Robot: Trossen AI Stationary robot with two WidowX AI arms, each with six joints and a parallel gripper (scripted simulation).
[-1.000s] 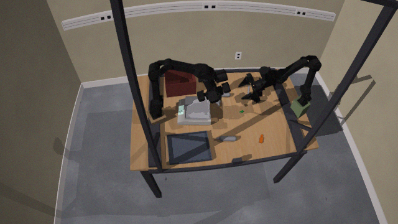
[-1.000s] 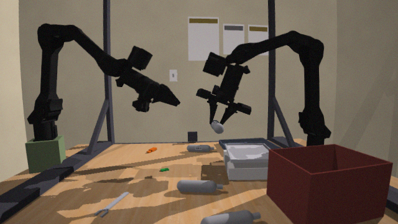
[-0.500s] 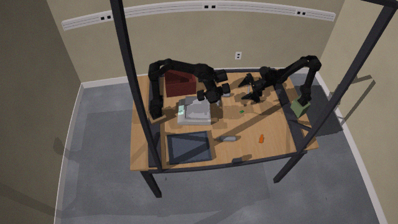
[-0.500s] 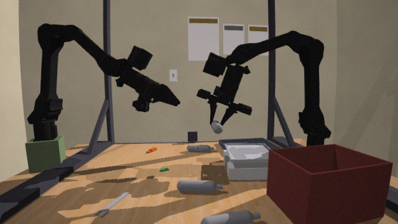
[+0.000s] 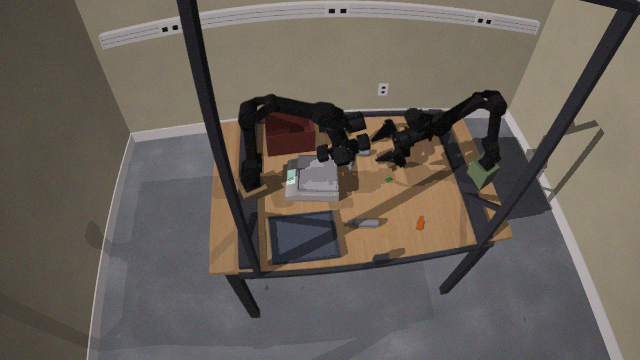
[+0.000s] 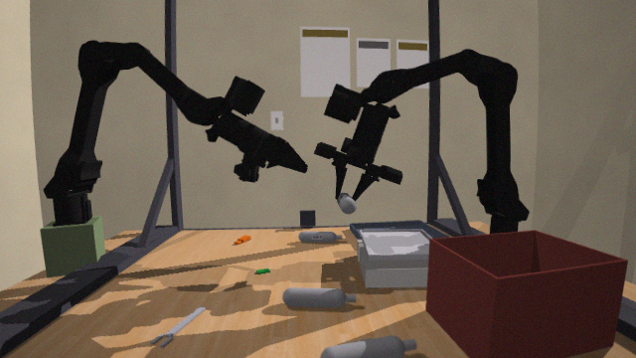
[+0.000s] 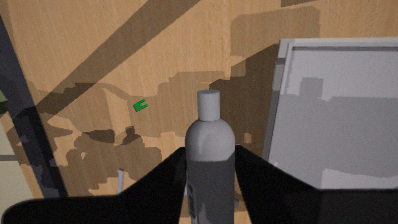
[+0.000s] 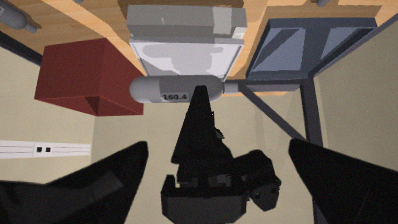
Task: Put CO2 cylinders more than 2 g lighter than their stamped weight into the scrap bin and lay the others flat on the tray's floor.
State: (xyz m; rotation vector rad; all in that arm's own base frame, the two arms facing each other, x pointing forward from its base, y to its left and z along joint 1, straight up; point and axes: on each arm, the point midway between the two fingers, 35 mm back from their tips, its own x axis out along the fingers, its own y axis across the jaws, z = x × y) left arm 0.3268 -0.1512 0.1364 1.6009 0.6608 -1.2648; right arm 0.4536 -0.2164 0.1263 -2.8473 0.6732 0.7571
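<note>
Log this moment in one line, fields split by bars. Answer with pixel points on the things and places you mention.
left gripper (image 5: pixel 352 165) (image 6: pixel 346 198) (image 7: pixel 210 150): shut on CO2 cylinder (image 6: pixel 347 204) (image 7: pixel 210 142) (image 8: pixel 150 89), aloft | right gripper (image 5: pixel 381 146) (image 8: pixel 218 145): open | tray (image 5: pixel 305 237) (image 8: pixel 285 52): no cylinder inside

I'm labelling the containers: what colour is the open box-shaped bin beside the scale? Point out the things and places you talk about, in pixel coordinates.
Dark red (image 5: pixel 291 145) (image 6: pixel 462 293) (image 8: pixel 75 70), plain all over; it shows best in the exterior view.
</note>
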